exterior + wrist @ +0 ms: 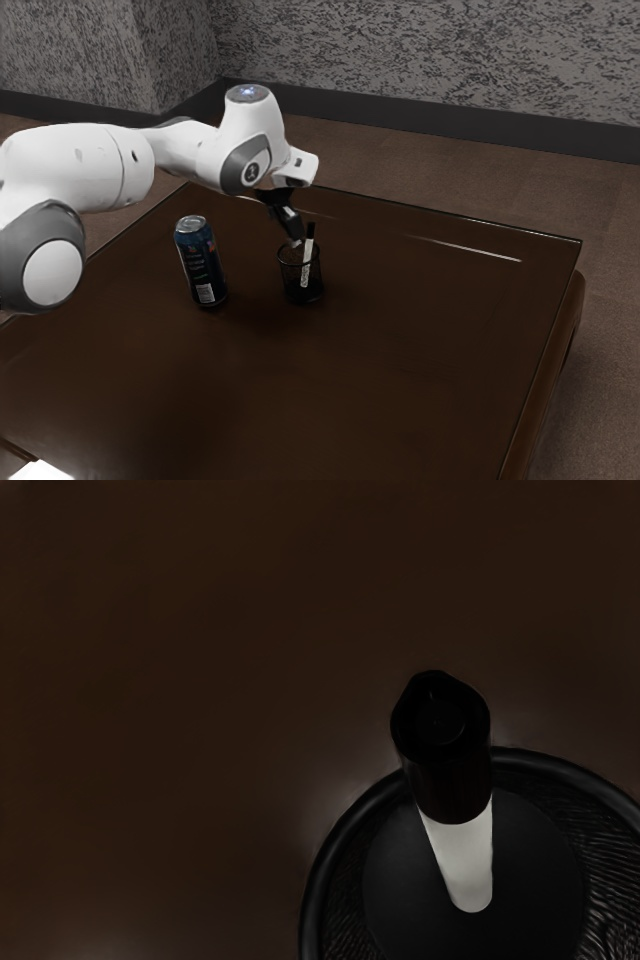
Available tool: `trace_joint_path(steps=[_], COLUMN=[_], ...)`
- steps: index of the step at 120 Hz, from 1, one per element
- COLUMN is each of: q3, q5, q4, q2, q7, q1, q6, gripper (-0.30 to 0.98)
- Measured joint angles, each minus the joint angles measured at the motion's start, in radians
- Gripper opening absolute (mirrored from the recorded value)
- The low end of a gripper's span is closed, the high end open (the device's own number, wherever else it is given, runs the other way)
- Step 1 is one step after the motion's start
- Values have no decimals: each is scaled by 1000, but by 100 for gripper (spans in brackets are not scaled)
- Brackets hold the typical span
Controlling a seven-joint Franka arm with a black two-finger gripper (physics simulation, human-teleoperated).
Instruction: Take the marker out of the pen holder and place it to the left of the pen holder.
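Note:
In the exterior view my gripper [293, 240] hangs just above the pen holder, tilted, its tip close to the marker's cap on the side toward the exterior view's left. The black mesh pen holder [301, 291] stands upright on the table. Inside it the white marker [306, 266] leans against the rim, black cap up and sticking out above. From the hand, the marker [461, 860] shows its cap end toward the camera, with the round pen holder [338, 845] around its lower part. The marker's bottom end is hidden in the exterior view.
A dark blue can [201, 262] stands upright beside the pen holder, toward the exterior view's left. Both stand on the dark brown table [400, 370], whose far edge runs beyond them. A bright white patch [40, 471] lies at the exterior view's lower left corner.

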Motion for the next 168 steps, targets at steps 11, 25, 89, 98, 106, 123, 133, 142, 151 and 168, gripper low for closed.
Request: trace_joint_path(steps=[11, 25, 89, 98, 106, 123, 133, 142, 151, 168], q3=[3, 11, 18, 18, 19, 26, 26, 27, 26, 22], q5=[-85, -185, -235, -239, -238, -235, -231, -227, -222, -214], q4=[0, 4, 0, 0, 0, 0, 0, -1, -1, 10], q2=[10, 15, 49, 50, 50, 50, 48, 20, -61, -209], q7=[-102, -212, -281, -257, -245, -227, -221, -218, -217, -221], q1=[-8, -5, -34, -30, -27, -26, -26, -25, -24, -22], q6=[68, 121, 181, 182, 182, 182, 180, 168, 135, 49], gripper=[69, 68, 44, 31, 19, 3, 0, -3, -5, -8])
